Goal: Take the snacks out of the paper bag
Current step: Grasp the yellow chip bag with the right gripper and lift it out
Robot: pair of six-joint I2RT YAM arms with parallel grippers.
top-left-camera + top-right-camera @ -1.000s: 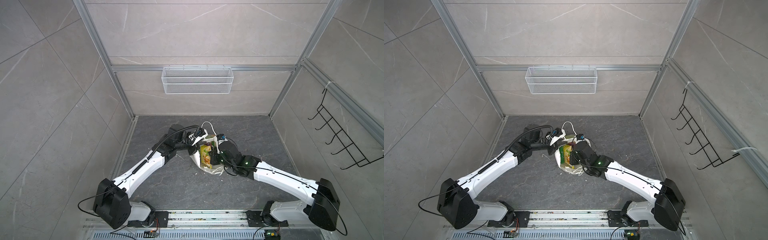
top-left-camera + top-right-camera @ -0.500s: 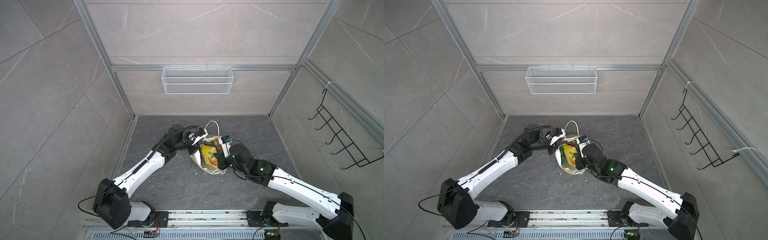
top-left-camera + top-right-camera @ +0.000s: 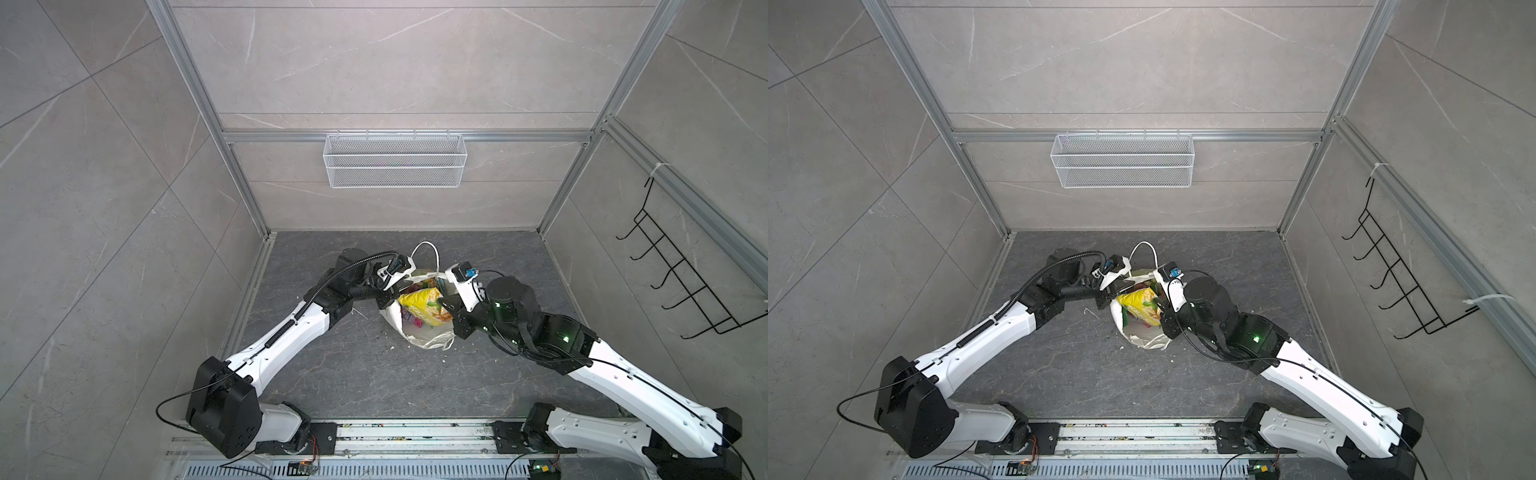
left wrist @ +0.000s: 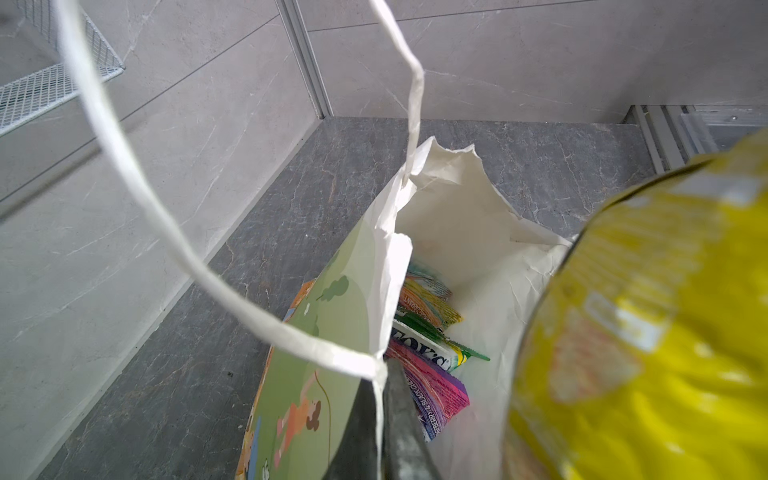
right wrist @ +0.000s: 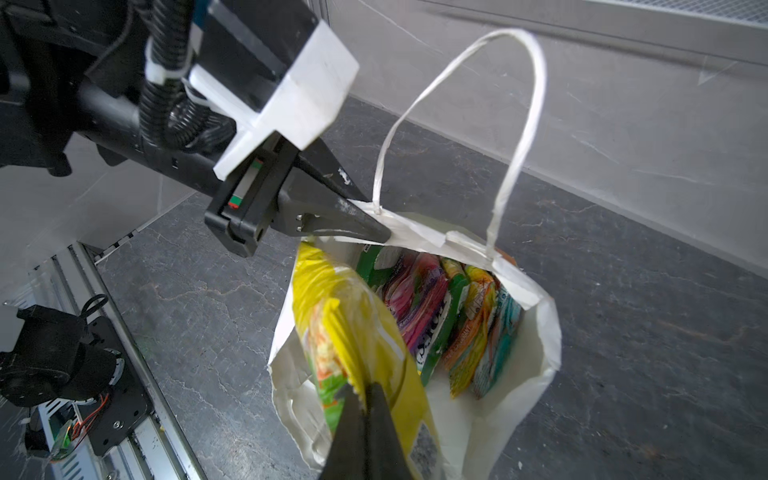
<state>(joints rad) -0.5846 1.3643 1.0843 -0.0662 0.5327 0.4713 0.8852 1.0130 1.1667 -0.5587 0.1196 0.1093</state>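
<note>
About 5 snacks (image 5: pixel 432 320) inside paper bag (image 5: pixel 540 328).

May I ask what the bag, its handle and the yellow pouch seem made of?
The bag looks like matte white paper: it creases sharply and its rim is ragged. Its handle seems twisted paper cord, flat and fibrous. The yellow pouch looks like glossy plastic film, crinkled with bright highlights.

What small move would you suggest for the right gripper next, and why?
Probably raise the right gripper straight up: it is shut on the yellow pouch, not yet clear of the mouth of the paper bag, while the left gripper pinches the rim.
</note>
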